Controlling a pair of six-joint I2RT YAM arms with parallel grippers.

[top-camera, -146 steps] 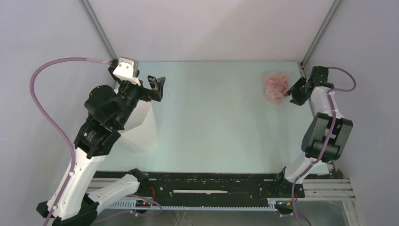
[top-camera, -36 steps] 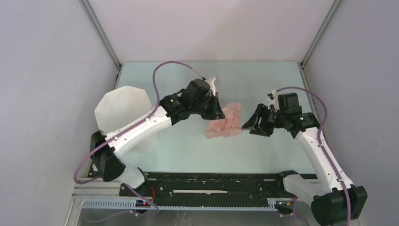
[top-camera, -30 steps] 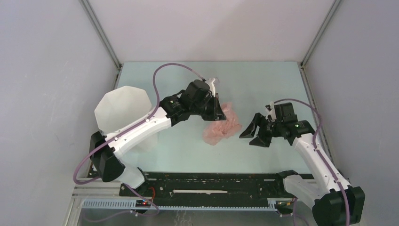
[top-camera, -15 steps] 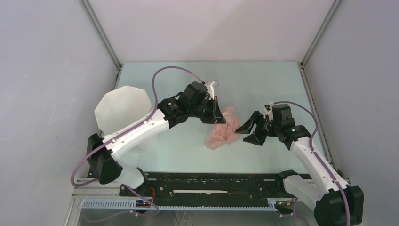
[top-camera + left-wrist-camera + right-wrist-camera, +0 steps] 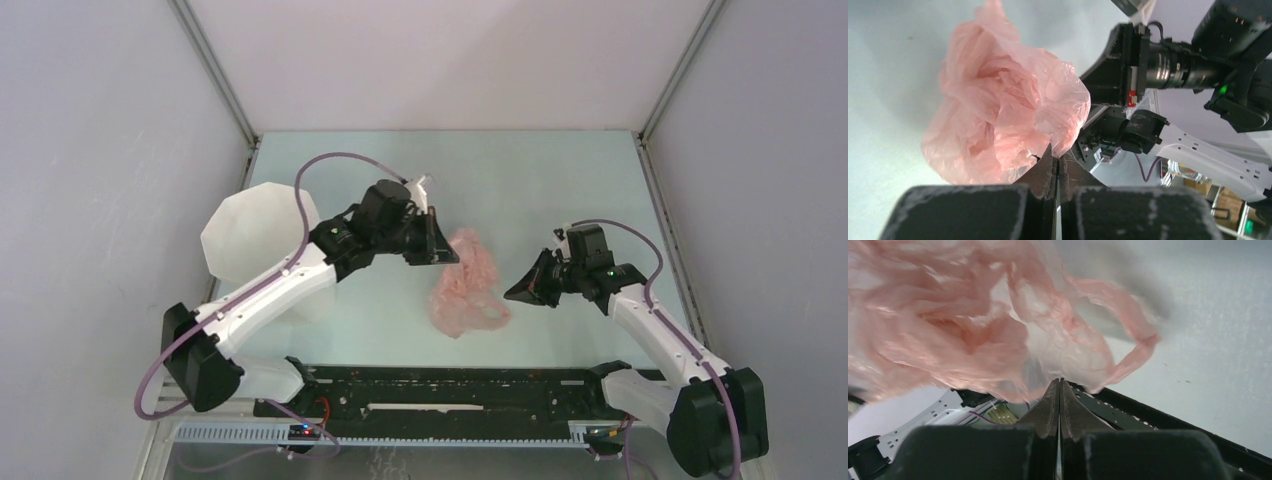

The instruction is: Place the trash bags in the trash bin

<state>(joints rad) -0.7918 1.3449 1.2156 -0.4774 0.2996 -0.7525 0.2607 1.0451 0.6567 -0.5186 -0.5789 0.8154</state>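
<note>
Over the pale bench, right of the trash bin, your left fingers pinch shut on the flimsy, slippery-looking trash bag — right fingers closed too, hold unclear — so grip bunched film.

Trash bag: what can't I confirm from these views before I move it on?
Right gripper grip: right wrist view, jaws shut at the trash bag, but crumpled film hides whether any is pinched.
Second handle: right wrist view shows one loop; folds hide the other.
Trash bin: top view, left arm covers its near side.
</note>
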